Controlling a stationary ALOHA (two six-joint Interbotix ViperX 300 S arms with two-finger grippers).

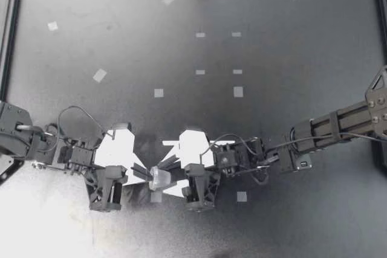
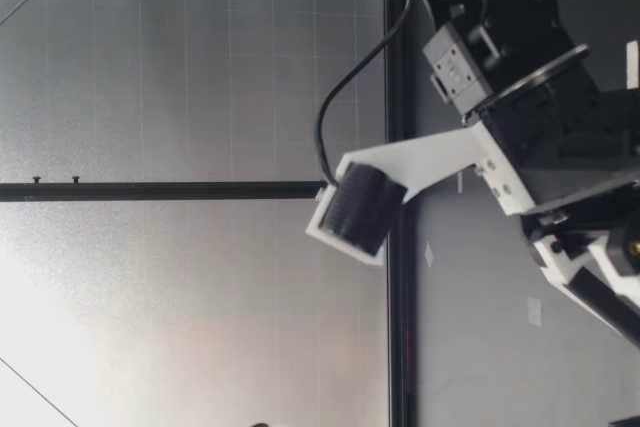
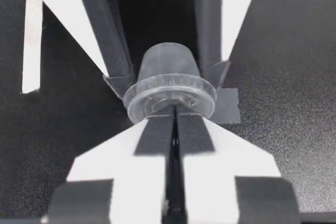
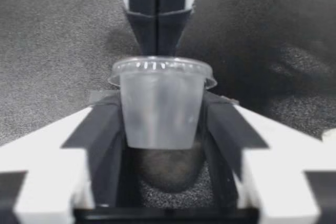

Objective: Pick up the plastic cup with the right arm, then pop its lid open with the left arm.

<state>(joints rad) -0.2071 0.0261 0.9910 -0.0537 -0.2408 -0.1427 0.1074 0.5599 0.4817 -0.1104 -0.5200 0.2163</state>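
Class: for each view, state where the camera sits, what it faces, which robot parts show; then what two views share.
Top: overhead, looking down; black table, left gripper, right gripper.
Low: table height, facing across; one arm's wrist.
Left wrist: along its fingers shut beside the small clear plastic lidded cup at its rim.
Right wrist: along its fingers clamping that cup.
Shared: both wrist views show cup and opposite gripper.

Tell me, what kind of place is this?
Probably a robot lab workbench. A dark table carries small tape squares, and two robot arms meet over it: my right gripper holds a small clear lidded cup, my left gripper at its lid.
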